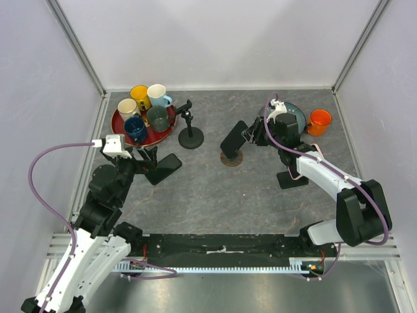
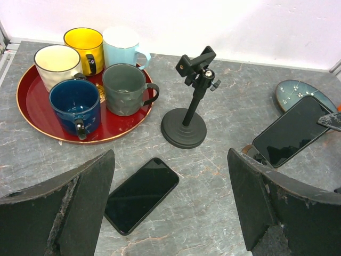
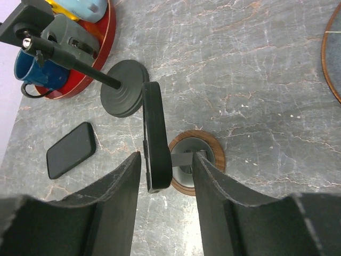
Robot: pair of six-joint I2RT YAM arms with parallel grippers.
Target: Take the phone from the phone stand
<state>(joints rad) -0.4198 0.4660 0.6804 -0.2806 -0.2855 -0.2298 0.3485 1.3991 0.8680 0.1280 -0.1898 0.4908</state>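
Observation:
A black phone sits tilted in a stand with a round wood-rimmed base at mid-table. In the right wrist view the phone shows edge-on above the base. My right gripper is open, its fingers on either side of the phone's lower end, with gaps on both sides. My left gripper is open and empty above a second black phone that lies flat on the table. The stand phone also shows in the left wrist view.
An empty black clamp stand stands left of the phone. A red tray with several mugs is at the back left. A dark plate and an orange mug are at the back right. Another dark flat object lies under my right arm.

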